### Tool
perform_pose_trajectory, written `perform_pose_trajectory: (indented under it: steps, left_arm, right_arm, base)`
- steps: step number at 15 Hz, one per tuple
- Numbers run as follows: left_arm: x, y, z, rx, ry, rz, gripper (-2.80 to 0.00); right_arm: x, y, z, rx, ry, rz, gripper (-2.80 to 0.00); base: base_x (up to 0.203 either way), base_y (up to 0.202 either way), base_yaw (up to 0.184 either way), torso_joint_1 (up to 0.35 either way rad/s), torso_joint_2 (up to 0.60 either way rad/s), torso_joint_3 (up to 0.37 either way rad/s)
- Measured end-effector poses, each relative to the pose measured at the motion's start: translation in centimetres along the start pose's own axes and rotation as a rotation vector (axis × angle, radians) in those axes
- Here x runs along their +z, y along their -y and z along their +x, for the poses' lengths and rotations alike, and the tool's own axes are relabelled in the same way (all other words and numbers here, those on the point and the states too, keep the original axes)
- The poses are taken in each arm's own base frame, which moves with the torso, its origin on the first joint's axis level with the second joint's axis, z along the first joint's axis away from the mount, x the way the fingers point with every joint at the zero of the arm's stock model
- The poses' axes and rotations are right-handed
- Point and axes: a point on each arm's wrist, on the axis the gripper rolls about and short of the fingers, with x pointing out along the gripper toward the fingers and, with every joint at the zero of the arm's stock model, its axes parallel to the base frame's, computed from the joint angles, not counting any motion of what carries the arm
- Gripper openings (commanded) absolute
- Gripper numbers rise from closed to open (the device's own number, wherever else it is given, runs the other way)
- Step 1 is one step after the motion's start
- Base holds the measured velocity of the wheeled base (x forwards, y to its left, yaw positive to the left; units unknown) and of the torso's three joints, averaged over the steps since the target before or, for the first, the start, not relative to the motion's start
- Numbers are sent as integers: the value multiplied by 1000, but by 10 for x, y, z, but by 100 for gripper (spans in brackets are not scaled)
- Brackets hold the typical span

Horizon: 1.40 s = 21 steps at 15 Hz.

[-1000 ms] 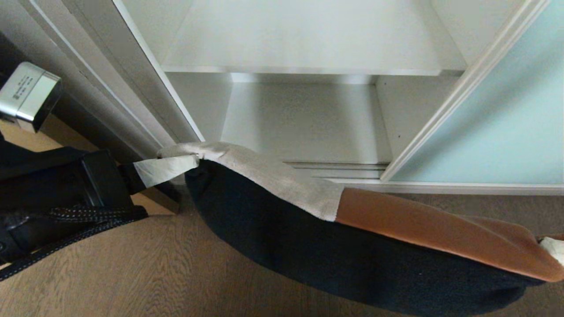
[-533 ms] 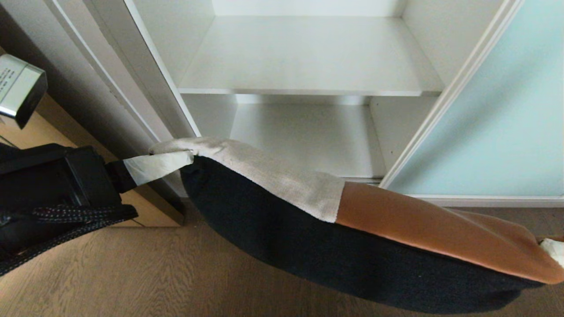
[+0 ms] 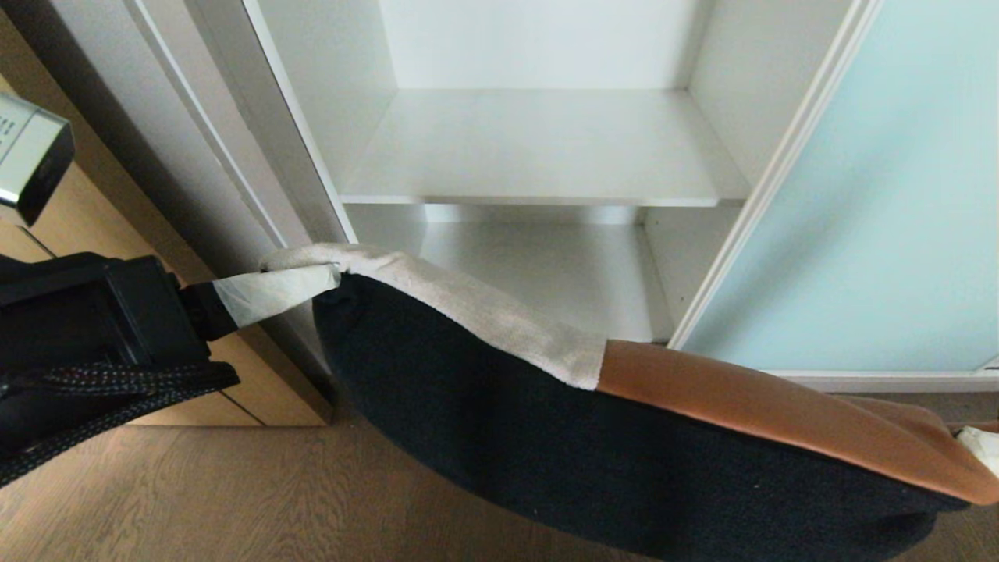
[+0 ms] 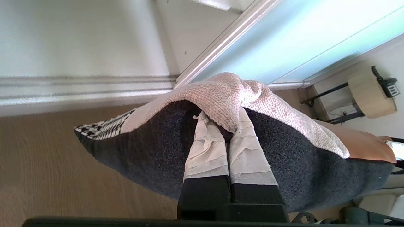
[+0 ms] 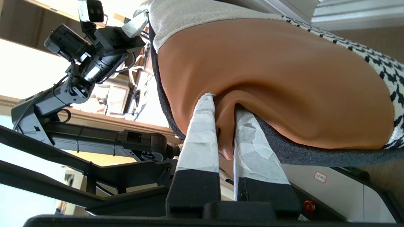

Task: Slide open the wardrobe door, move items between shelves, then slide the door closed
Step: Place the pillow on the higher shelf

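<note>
The patchwork cushion hangs in the air between the 2 hands, sagging in the middle above the wooden floor [image 3: 195,499], just in front of the open wardrobe. The left hand [image 3: 312,282] pinches its beige end tight; the right hand [image 5: 221,119] is clamped on the rust-orange end. Behind it, both white shelves [image 3: 538,148] are bare. The sliding wardrobe door [image 3: 882,195] stands pushed to the right.
</note>
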Motion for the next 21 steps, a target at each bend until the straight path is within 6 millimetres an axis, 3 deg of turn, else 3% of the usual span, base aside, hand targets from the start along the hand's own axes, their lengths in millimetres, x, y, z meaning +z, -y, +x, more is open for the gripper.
perform_pose_trajectory:
  steps: [21]
  left_arm:
    - [0, 0, 2, -1, -1, 0, -280]
  right_arm:
    - [-1, 1, 1, -3, -3, 4, -280]
  base:
    - [0, 0, 0, 1, 4, 202]
